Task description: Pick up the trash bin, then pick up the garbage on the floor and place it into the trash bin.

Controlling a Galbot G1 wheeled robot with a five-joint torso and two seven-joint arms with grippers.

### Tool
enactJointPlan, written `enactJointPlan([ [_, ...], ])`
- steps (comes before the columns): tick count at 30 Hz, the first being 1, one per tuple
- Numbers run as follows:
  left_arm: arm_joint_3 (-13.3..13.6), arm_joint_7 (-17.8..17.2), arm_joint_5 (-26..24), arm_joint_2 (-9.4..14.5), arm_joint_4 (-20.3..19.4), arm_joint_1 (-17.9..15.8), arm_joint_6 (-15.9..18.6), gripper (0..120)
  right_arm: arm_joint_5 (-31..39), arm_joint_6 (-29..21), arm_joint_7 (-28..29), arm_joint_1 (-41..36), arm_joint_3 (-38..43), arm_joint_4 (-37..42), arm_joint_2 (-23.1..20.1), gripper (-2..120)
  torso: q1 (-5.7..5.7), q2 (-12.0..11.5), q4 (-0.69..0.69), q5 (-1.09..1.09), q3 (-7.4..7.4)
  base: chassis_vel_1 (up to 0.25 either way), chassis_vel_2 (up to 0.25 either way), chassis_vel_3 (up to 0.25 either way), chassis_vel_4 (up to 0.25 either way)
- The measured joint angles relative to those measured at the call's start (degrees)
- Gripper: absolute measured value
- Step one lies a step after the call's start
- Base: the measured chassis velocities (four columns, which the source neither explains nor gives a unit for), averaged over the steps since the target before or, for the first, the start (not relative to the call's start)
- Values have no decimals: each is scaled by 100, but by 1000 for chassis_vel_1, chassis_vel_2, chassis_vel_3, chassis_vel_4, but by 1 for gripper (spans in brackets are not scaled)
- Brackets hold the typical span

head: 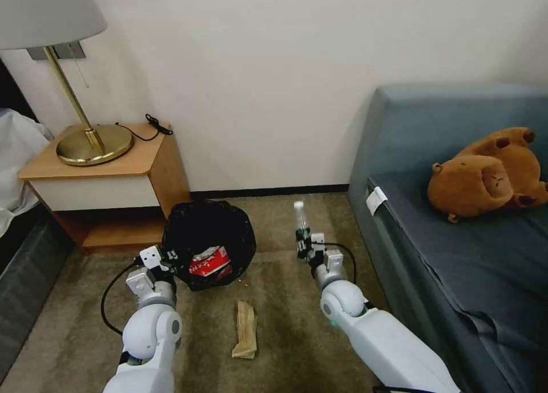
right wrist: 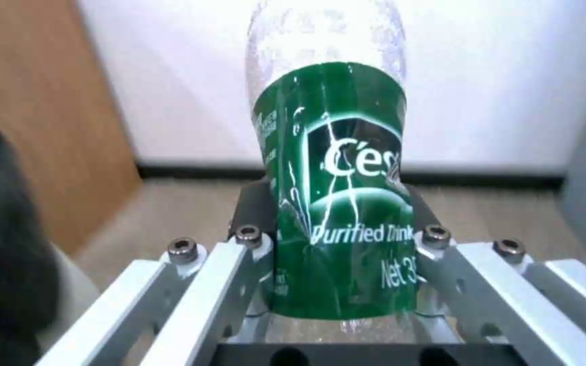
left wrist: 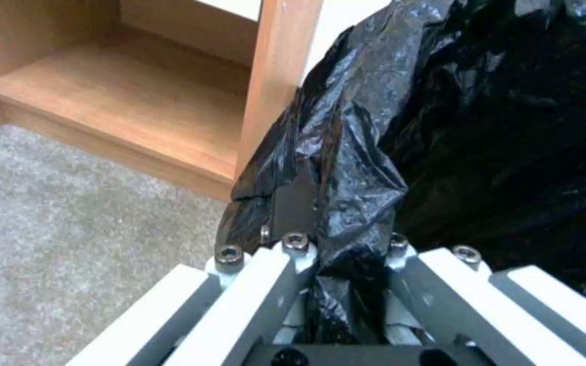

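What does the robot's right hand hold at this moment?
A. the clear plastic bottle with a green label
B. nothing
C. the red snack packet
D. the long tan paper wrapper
A: the right hand is shut on the clear plastic bottle with a green label, its fingers pressing both sides of the label, with the bottle held upright above the carpet.

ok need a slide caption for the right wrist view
Right hand shut on a clear plastic bottle with a green label, held above beige carpet near a white wall.
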Motion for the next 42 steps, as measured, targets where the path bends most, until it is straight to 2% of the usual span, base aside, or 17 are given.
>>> enactJointPlan([
  [5, 41, 4, 7, -20, 43, 12, -29, 3, -64, 80, 146, 212, -260, 408, -25, 23, 0, 0, 0, 0, 0, 0, 0, 0, 0],
  [12, 51, 10, 81, -88, 29, 98, -57, 3, -175, 167, 159, 582, -694, 676, 244, 23, 0, 0, 1, -1, 0, 0, 0, 0, 0],
  [24, 135, 3, 207, -179, -58, 101, -71, 3, -381, 196, 253, 861, -1580, 107, 740, 23, 0, 0, 0, 0, 0, 0, 0, 0, 0],
  [28, 214, -6, 273, -232, -63, 102, -71, 3, -421, 184, 343, 832, -1843, -146, 1036, 23, 0, 0, 1, 0, 0, 0, 0, 0, 0],
  [32, 211, -8, 277, -242, -99, 109, -71, 3, -423, 151, 346, 825, -1912, -245, 1089, 23, 0, 0, 1, 0, 0, 0, 0, 0, 0],
  [34, 192, -9, 275, -241, -103, 116, -71, 3, -434, 137, 347, 780, -1927, -279, 1090, 31, 0, 0, 1, 0, 0, 0, 0, 0, 0],
  [35, 192, -9, 275, -241, -103, 116, -71, 3, -434, 137, 347, 780, -1927, -279, 1090, 31, 0, 0, 1, 0, 0, 0, 0, 0, 0],
  [37, 182, -9, 271, -239, -89, 112, -73, 3, -481, 134, 346, 690, -1924, -287, 1089, 42, 0, 0, 1, 0, 0, 0, 0, 0, 0],
  [38, 182, -9, 271, -239, -89, 112, -73, 3, -481, 134, 346, 690, -1924, -287, 1089, 42, 0, 0, 1, 0, 0, 0, 0, 0, 0],
  [39, 188, -9, 270, -249, -73, 101, -74, 3, -491, 131, 347, 671, -1919, -286, 1089, 51, -1, 0, 1, 0, 0, 0, 0, 0, 0],
  [40, 188, -9, 270, -249, -73, 101, -74, 3, -491, 131, 347, 671, -1919, -286, 1089, 51, -1, 0, 1, 0, 0, 0, 0, 0, 0],
  [42, 199, -9, 273, -265, -54, 82, -74, 3, -495, 127, 349, 674, -1920, -267, 1087, 62, -1, 0, 0, 0, 0, 0, 0, 0, 0],
])
